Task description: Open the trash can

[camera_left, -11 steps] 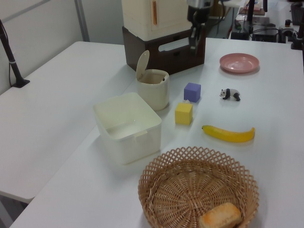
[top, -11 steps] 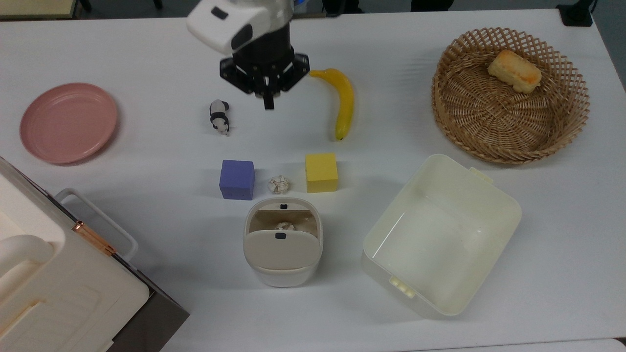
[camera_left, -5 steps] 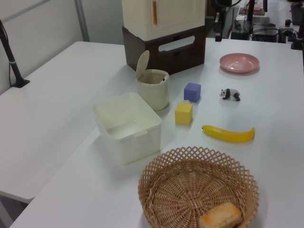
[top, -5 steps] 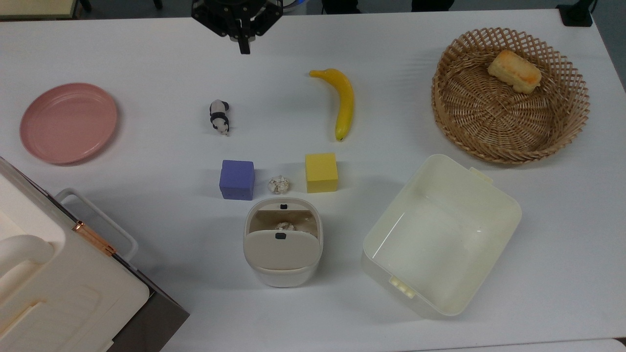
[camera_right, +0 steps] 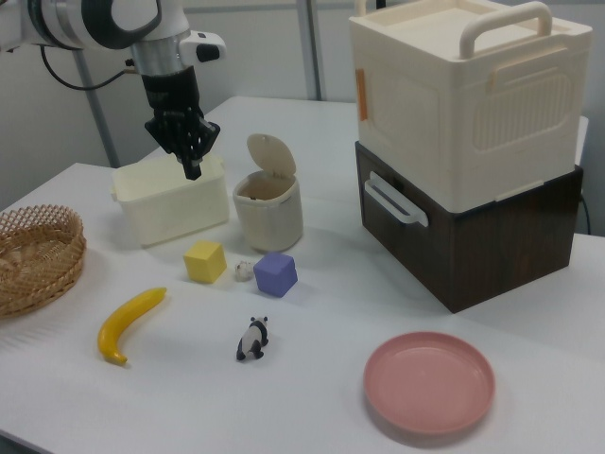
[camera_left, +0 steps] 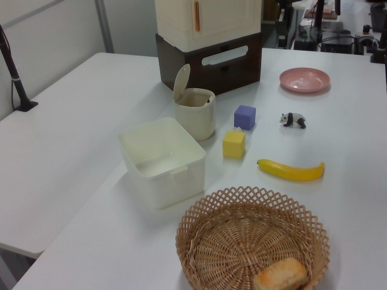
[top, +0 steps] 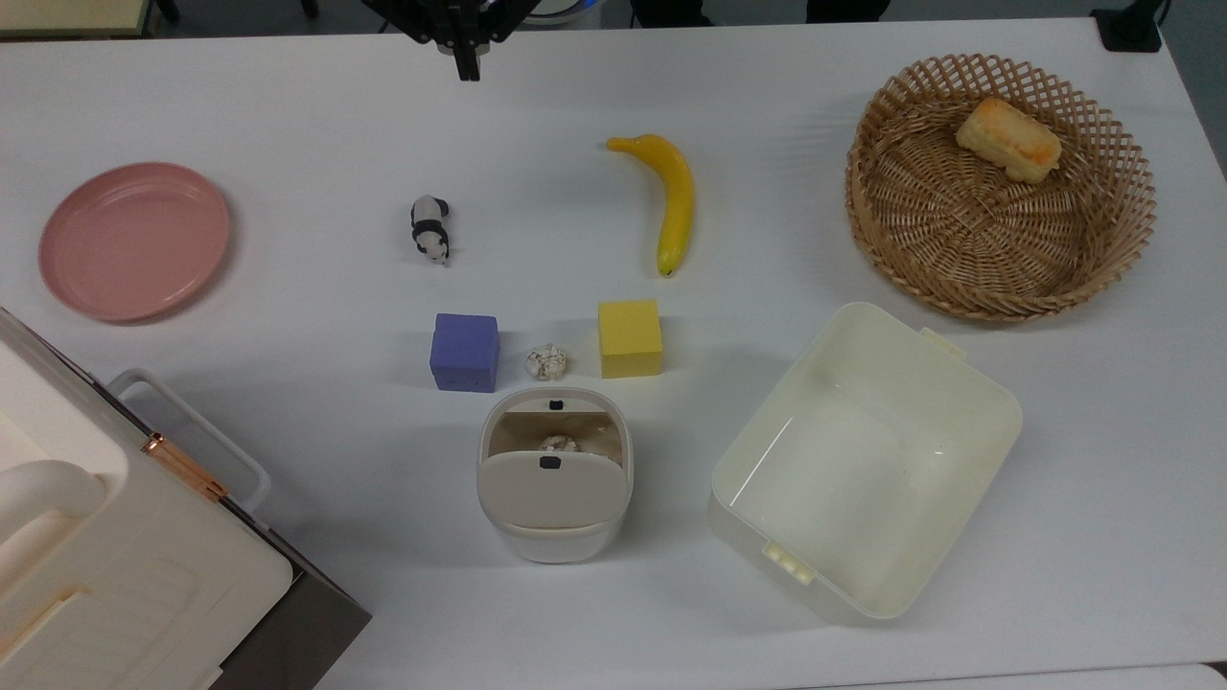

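Surface: white surface (top: 863, 86), cluttered; office gear behind it in the left view.
Trash can: trash can (top: 554, 474) low-centre in the top view, lid (camera_right: 270, 155) already flipped up and standing near vertical; black button (top: 555, 404) on its 12 o'clock rim, a crumpled wad inside.
Neighbours: paper ball (top: 547, 361) just off the can at 12 o'clock, between the purple cube (top: 465, 352) and yellow cube (top: 630, 338); cream tub (top: 866, 458) at the can's 3 o'clock; big latched box (top: 115, 537) at 8 o'clock.
Arm: gripper (top: 466, 59) at the top view's top edge, well apart from the can; in the right view it hangs high over the surface.
Jaws: pinched to a narrow point, nothing held, nothing touched.
Status: my read is the opening is done, and you're at the retreat stage.
How to do it well: keep clear of the raised lid; a brush from above could knock it shut. If it drops, come straight down on the button with the jaws closed, a short press, not a shove; the can looks light and could slide.
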